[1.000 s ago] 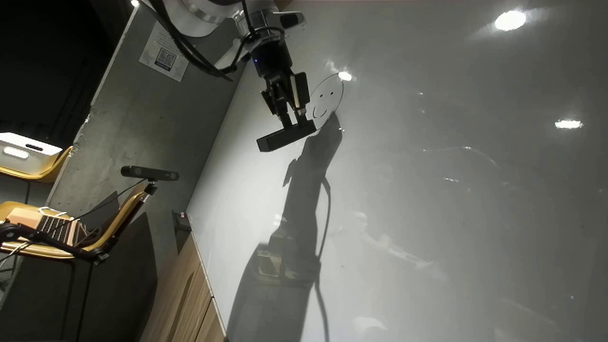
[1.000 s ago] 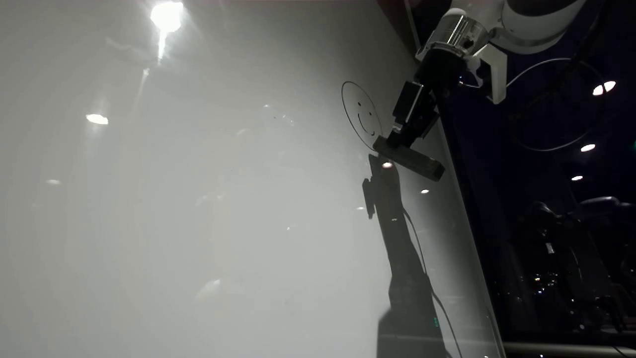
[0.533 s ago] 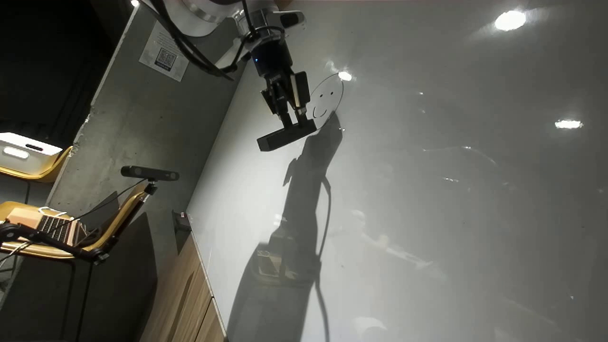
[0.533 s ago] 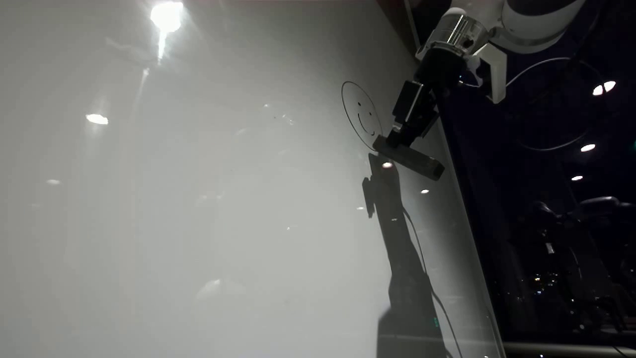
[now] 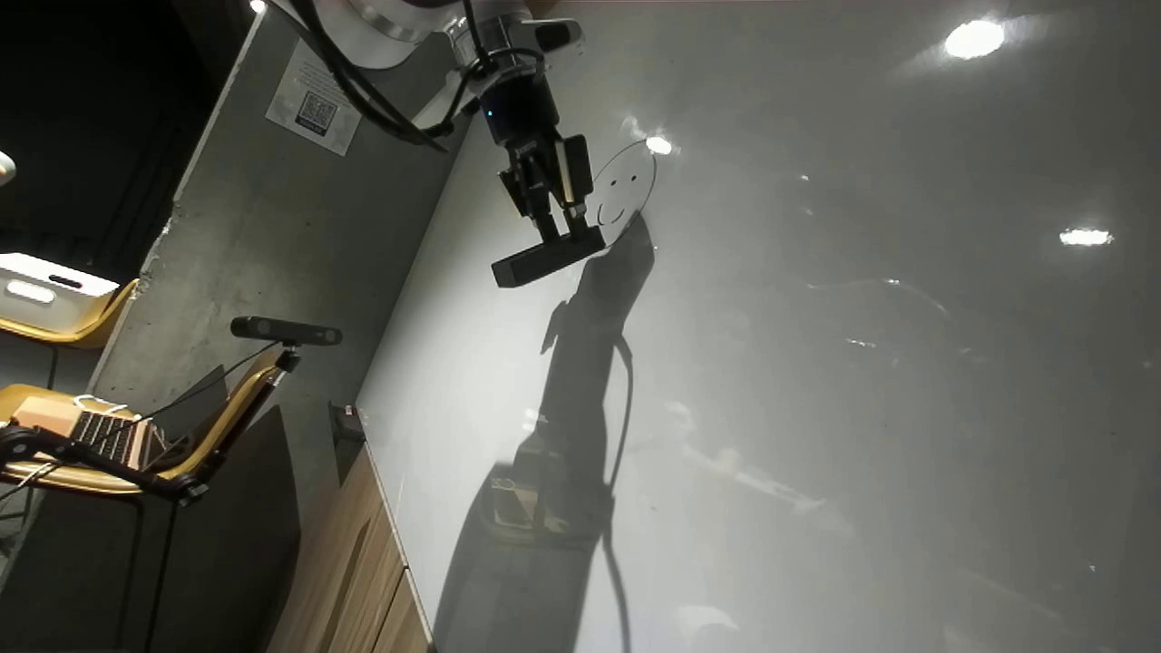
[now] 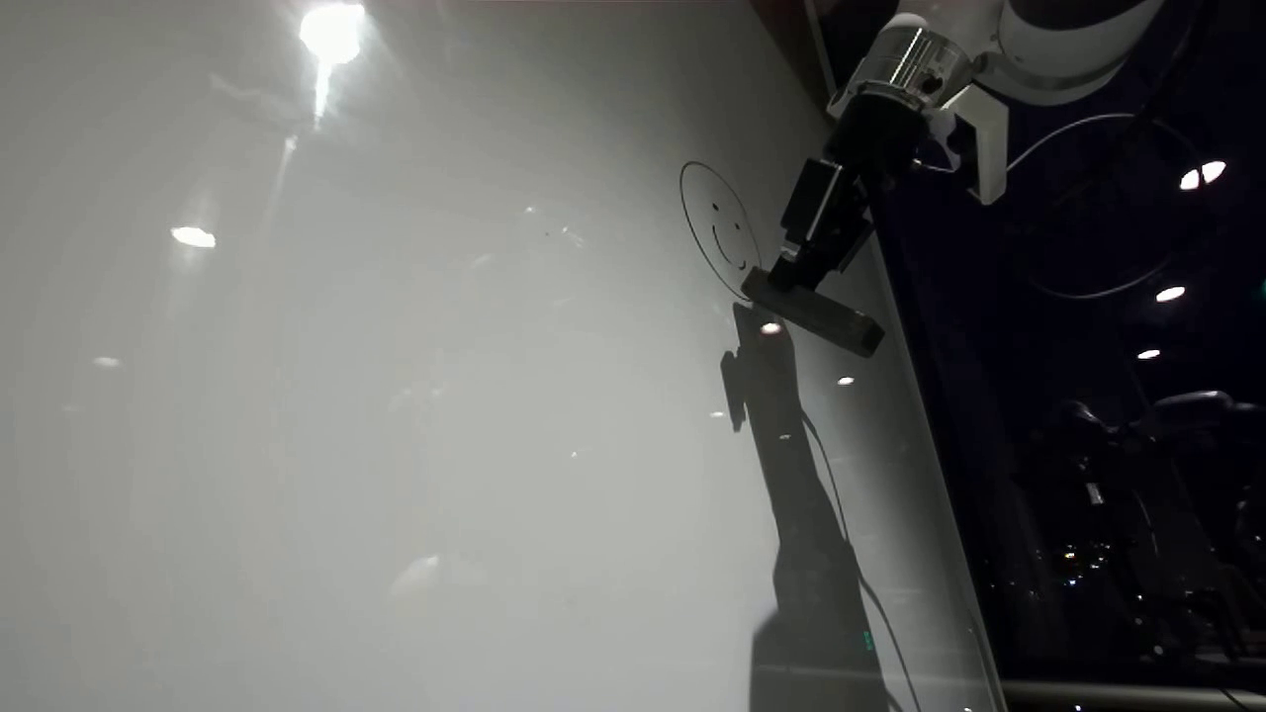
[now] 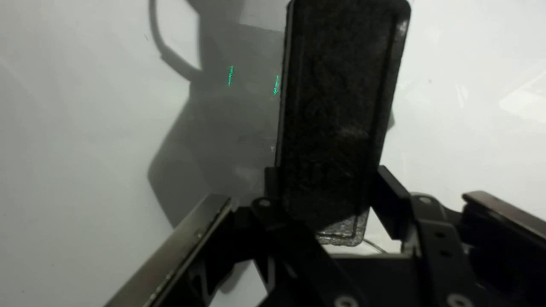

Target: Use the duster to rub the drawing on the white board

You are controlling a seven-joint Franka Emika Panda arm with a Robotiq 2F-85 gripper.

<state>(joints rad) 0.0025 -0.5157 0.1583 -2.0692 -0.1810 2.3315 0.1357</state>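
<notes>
Black duster (image 7: 339,100) in hand (image 7: 328,184) near the drawing (image 6: 722,231)

Black oblong duster (image 7: 337,115), aslant, near the thin-lined smiley drawing (image 6: 720,234) on the glossy white board (image 6: 445,326)

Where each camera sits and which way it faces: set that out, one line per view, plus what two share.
Exterior view: away from the arm, facing the white board obliquely, grey wall at left; arm and gripper show upper left.
Exterior view: away from the arm, facing the white board obliquely, dark backdrop at right; arm and gripper show upper right.
Wrist view: at the arm's end, looking past the fingers at the duster between them, white board behind.
Shared: both exterior views show the drawing, duster and gripper.
</notes>
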